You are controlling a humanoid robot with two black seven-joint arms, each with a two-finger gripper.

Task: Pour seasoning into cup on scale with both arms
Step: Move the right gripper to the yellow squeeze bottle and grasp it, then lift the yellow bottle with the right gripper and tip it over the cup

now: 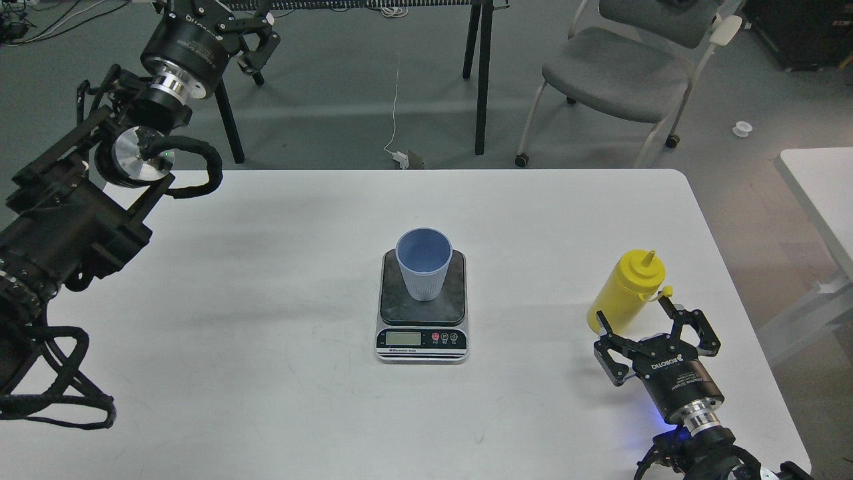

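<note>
A light blue ribbed cup [424, 270] stands upright on the dark plate of the scale [422, 313] at the middle of the white table. The yellow seasoning bottle [626, 291] stands upright near the table's right edge, nozzle up, its small cap hanging at its right. My right gripper [656, 327] is open just in front of the bottle's base, fingers spread on either side of it without closing on it. My left gripper [256, 37] is raised high at the far left, beyond the table's back edge, open and empty.
The white table [266, 333] has a rounded back right corner. A grey chair [616, 73] and black table legs [481, 73] stand on the floor behind. Another white table [823, 193] sits at the right.
</note>
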